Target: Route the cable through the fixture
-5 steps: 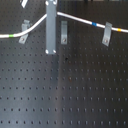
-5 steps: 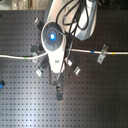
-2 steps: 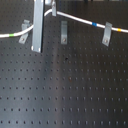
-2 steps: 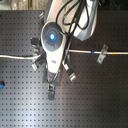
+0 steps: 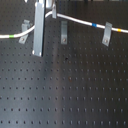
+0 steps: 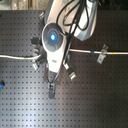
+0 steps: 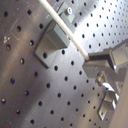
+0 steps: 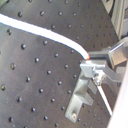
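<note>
The board (image 5: 65, 95) is the biggest thing here, a dark perforated plate spreading well below and all around the pincer, bare of clutter over most of its holes. Above it the arm (image 6: 55, 42) hangs down, its pale body with a blue light hiding much of the middle in the second exterior view.

The cable (image 5: 80, 21) runs across the board as one long white line, passing right at the pincer (image 8: 89, 61). In both wrist views it ends at the fingertips, so I judge the pincer is closed on the cable, pinching it so the slack can be steered into a clip. The long grey bar (image 5: 38, 30) comes down beside the cable in the first exterior view, tilted slightly.

Three small grey clips stand along the cable's line. One clip (image 5: 63, 33) sits just beside the pincer, and the cable seems to pass above it, not seated; this looks like the one to thread next. A far clip (image 5: 106, 34) carries the cable near a blue band (image 5: 93, 24) and a yellow band (image 5: 118, 30). On the pincer's other side an end clip (image 5: 23, 31) stands near a green band (image 5: 10, 36).

The nearest clip and the bar crowd the cable, so a snag there seems the risk.
</note>
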Controlling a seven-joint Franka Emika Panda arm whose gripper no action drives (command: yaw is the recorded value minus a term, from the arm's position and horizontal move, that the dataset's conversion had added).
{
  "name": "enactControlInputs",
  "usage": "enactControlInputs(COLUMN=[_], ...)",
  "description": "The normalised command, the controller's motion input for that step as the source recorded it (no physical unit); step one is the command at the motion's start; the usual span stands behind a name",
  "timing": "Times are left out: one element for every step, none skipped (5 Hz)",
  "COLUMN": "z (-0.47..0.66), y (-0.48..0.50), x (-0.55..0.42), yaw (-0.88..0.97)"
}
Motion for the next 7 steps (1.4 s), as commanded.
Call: enactControlInputs(z=[0.0,0.0,0.0,0.03,0.11,0.09,0.12], y=[0.124,0.07,0.004,0.0,0.087,0.099,0.029], x=[0.218,0.255,0.098,0.0,-0.062,-0.075,-0.048], yaw=[0.23,0.24,0.15,0.0,0.39,0.53,0.25])
